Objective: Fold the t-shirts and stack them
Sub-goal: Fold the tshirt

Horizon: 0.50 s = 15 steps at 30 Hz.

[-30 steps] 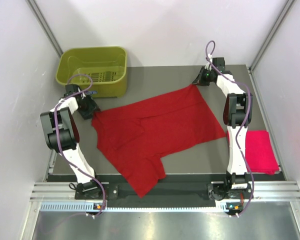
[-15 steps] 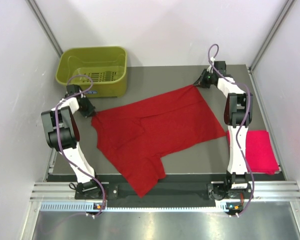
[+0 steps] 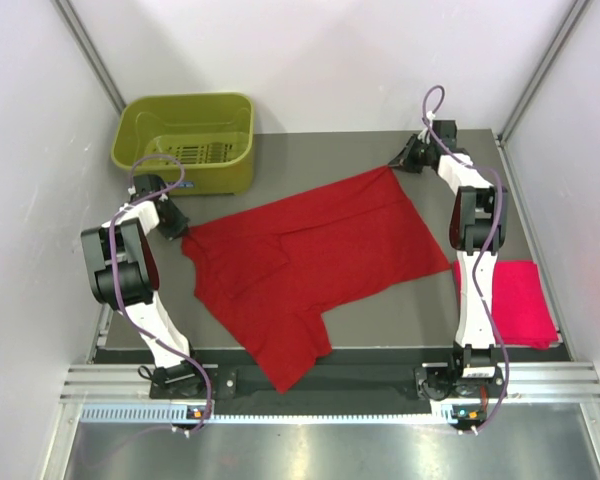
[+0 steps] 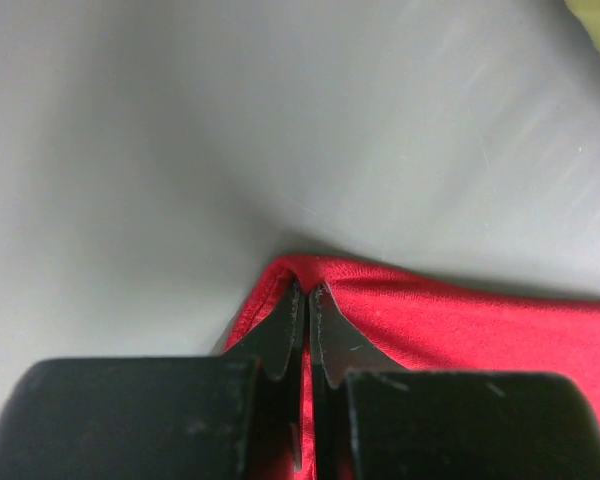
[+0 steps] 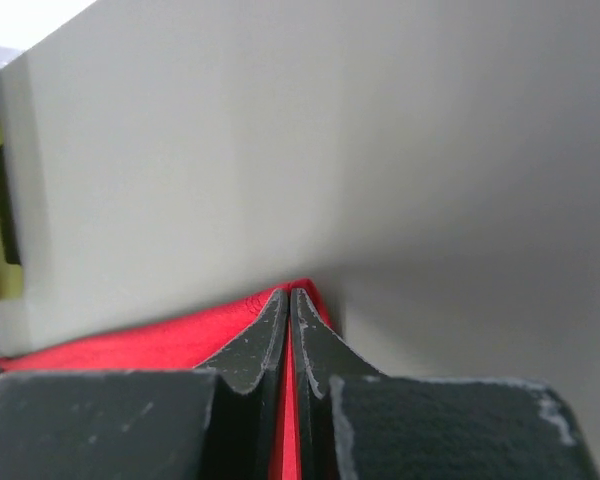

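So, the pinkish shirt [image 3: 525, 300] lies folded at the desk's [image 3: 320, 160] right edge; my left hand [image 4: 307, 290] and right hand [image 5: 289, 292] each pinch a corner of the deep red shirt [image 3: 310, 270], spread mid-desk, unfolded, unstacked.

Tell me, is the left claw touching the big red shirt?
Touching. The left wrist view shows the left claw pinched shut on the big red shirt at its edge.

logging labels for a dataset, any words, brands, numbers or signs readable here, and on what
No readable text in any view.
The deep red cloth t-shirt and the folded pinkish red cloth t-shirt show no print or label; the olive-green plastic basket has a small blue label, not readable.
Anything on the arm bases is too small to read.
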Tool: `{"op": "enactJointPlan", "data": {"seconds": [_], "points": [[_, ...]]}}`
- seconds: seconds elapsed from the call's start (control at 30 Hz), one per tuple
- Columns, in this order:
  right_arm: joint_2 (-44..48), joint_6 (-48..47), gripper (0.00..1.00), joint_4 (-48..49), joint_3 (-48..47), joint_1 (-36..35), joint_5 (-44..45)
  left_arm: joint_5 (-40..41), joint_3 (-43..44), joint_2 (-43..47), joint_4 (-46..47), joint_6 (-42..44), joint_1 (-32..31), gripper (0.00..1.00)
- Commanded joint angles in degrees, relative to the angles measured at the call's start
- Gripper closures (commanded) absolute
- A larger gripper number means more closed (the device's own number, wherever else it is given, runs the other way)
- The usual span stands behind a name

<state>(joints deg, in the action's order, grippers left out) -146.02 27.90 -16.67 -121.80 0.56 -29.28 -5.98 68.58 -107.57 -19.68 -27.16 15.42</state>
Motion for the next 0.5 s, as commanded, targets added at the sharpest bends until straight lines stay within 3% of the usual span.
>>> {"op": "enactJointPlan", "data": {"seconds": [0.0, 0.27, 0.37, 0.4, 0.43, 0.47], "points": [[-1.1, 1.7, 0.99, 3.7, -4.5, 1.3, 1.1, 2.6, 1.8, 0.5, 2.6, 0.7, 0.7, 1.0], [-1.1, 5.7, 1.0, 5.9, -5.0, 1.5, 2.1, 0.9, 6.7, -0.8, 3.3, 0.3, 0.6, 1.0], [-1.3, 6.5, 0.96, 5.2, -6.3, 2.0, 2.2, 0.9, 8.1, -0.3, 1.3, -0.4, 0.6, 0.8], [-1.2, 6.3, 0.91, 2.6, -6.7, 2.3, 3.2, 1.9, 8.4, 0.1, 0.2, -0.5, 0.4, 0.68], [-0.5, 5.9, 0.79, 1.1, -7.4, 2.3, 3.9, 2.4, 8.4, 0.5, -0.9, -1.1, 0.3, 0.51], [0.0, 5.0, 0.77, -0.6, -7.6, 2.5, 4.4, 2.9, 8.2, 1.8, -3.4, -1.1, 0.2, 0.46]]}}
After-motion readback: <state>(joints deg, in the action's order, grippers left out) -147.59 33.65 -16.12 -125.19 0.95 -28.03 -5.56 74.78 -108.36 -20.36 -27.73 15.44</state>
